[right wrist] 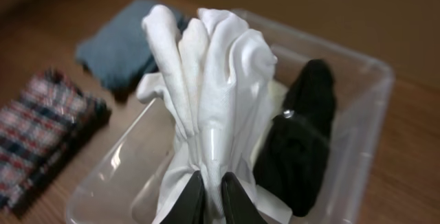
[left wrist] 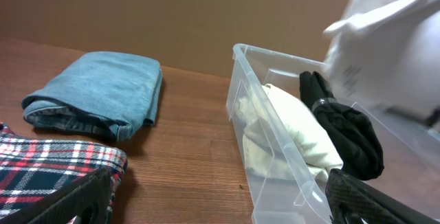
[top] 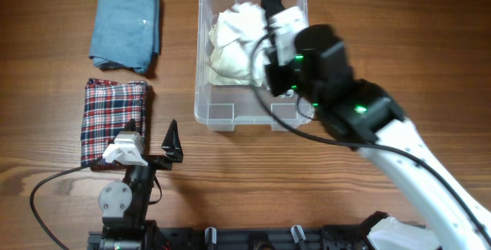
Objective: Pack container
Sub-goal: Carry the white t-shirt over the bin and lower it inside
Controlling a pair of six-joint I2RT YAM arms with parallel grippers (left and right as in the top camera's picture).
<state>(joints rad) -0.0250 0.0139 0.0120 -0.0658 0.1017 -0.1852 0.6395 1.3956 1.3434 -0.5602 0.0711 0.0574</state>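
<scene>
The clear plastic container (top: 213, 110) stands at the table's back middle. It holds a cream cloth and a black cloth (top: 270, 0). My right gripper (right wrist: 213, 200) is shut on a bunched fold of the white cloth (right wrist: 213, 80) and holds it over the container (right wrist: 357, 114), with the black cloth (right wrist: 302, 135) beside it. My left gripper (top: 157, 154) is open and empty near the front left, next to the plaid cloth (top: 113, 120). The container (left wrist: 275, 162) with the cream cloth (left wrist: 289, 128) also shows in the left wrist view.
A folded blue denim cloth (top: 125, 32) lies at the back left, also in the left wrist view (left wrist: 103, 90). A folded red plaid cloth (left wrist: 55, 159) lies in front of it. The right arm (top: 368, 120) reaches over the container's right side.
</scene>
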